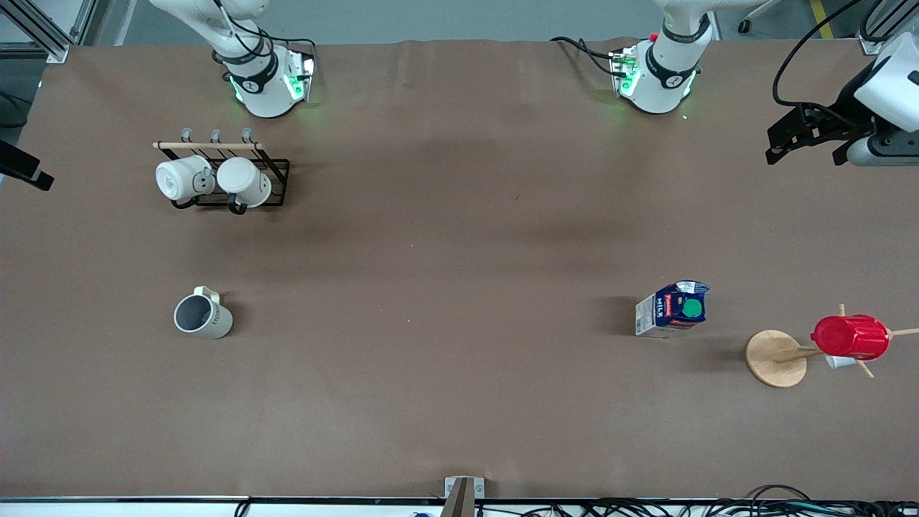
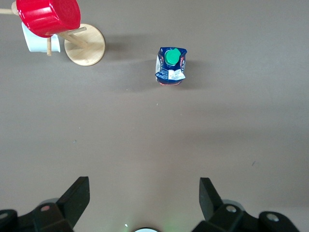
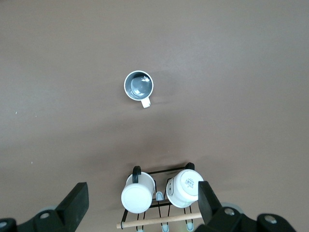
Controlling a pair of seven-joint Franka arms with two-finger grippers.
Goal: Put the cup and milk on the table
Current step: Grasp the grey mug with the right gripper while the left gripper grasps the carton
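The cup (image 1: 203, 316), off-white with a dark grey inside, stands upright on the brown table (image 1: 459, 287) toward the right arm's end; it also shows in the right wrist view (image 3: 139, 86). The milk (image 1: 673, 309), a blue-and-white carton with a green cap, stands on the table toward the left arm's end; it also shows in the left wrist view (image 2: 171, 65). My left gripper (image 1: 804, 140) (image 2: 145, 193) is open and empty, high over the table's end. My right gripper (image 3: 142, 198) is open and empty, high over the mug rack; only a dark part of it (image 1: 25, 171) shows in the front view.
A black wire rack (image 1: 276, 188) (image 3: 159, 170) holds two white mugs with black handles, farther from the front camera than the cup. A red ribbed cup (image 1: 851, 336) (image 2: 48, 15) hangs on a wooden peg stand (image 1: 775, 357) (image 2: 85, 44) beside the milk.
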